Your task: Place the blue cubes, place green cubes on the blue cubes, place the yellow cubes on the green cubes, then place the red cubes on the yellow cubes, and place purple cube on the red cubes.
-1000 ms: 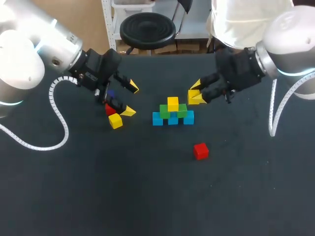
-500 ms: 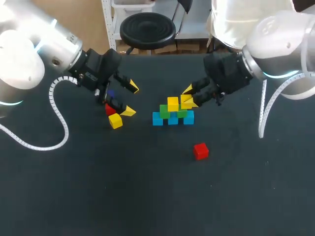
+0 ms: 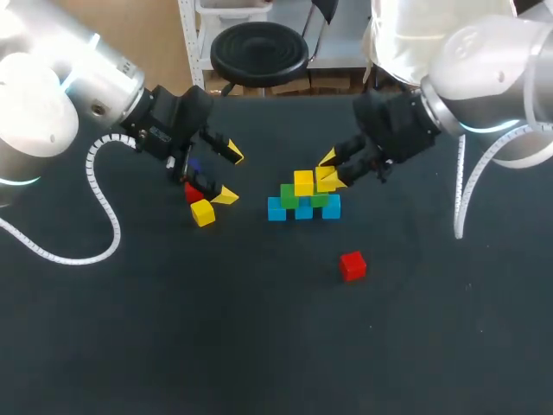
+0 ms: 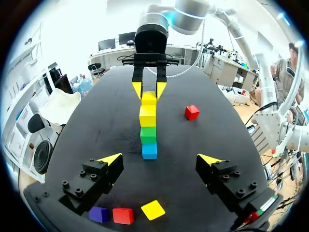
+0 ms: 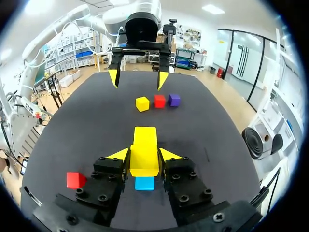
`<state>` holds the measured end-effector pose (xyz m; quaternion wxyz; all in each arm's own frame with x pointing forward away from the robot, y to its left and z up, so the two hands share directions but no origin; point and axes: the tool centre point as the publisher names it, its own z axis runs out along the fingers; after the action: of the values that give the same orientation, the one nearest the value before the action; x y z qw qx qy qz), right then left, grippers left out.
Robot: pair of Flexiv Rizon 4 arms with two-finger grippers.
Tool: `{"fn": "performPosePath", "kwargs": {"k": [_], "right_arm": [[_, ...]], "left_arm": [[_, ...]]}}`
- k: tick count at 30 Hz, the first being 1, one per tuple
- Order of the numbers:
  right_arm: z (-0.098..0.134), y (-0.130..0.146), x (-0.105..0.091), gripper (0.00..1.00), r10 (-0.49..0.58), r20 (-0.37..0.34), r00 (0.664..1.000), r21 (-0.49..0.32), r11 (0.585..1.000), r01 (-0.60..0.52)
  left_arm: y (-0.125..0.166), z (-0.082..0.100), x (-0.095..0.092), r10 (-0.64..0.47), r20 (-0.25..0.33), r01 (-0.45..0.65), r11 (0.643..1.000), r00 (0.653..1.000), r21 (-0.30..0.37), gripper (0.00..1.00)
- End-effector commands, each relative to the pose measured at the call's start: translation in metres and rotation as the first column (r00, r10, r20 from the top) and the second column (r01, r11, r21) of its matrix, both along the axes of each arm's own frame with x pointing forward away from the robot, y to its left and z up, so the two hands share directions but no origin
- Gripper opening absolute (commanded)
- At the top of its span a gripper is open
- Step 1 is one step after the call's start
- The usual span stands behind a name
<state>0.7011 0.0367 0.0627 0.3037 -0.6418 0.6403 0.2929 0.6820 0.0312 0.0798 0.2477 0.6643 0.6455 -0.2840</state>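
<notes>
Risk is sitting with the right hand (image 5: 144, 155), which is clamping a yellow cube (image 5: 144, 145) just above the green cubes (image 3: 289, 196) beside the seated yellow cube (image 3: 303, 182): letting go off-centre could be knocking that neighbour loose, while the left hand (image 3: 230, 175) is hanging wide open, empty.

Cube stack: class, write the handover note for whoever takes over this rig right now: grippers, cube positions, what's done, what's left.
Left gripper: open, over the near red cube, purple cube and spare yellow cube.
Right gripper: shut on the held yellow cube, beside the placed yellow cube.
Done: three blue cubes, two green cubes on them, one yellow on top.
Left: release this yellow, then stack both reds, including the far red cube, then purple.
</notes>
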Motion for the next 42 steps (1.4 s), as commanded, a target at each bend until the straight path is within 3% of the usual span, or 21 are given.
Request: {"fn": "performPosePath", "kwargs": {"k": [1, 42], "right_arm": [[-0.0008, 0.0017, 0.0021, 0.00, -0.003, -0.006, 1.000, -0.004, 1.000, 0.003], [-0.0078, 0.0033, 0.0039, 0.00, -0.014, -0.036, 0.999, -0.036, 0.999, 0.013]], "left_arm": [[0.0008, -0.0007, -0.0007, 0.000, 0.003, 0.000, 1.000, 1.000, -0.004, 1.00], [0.0008, -0.0007, -0.0007, 0.000, 0.003, 0.000, 1.000, 1.000, -0.004, 1.00]]}}
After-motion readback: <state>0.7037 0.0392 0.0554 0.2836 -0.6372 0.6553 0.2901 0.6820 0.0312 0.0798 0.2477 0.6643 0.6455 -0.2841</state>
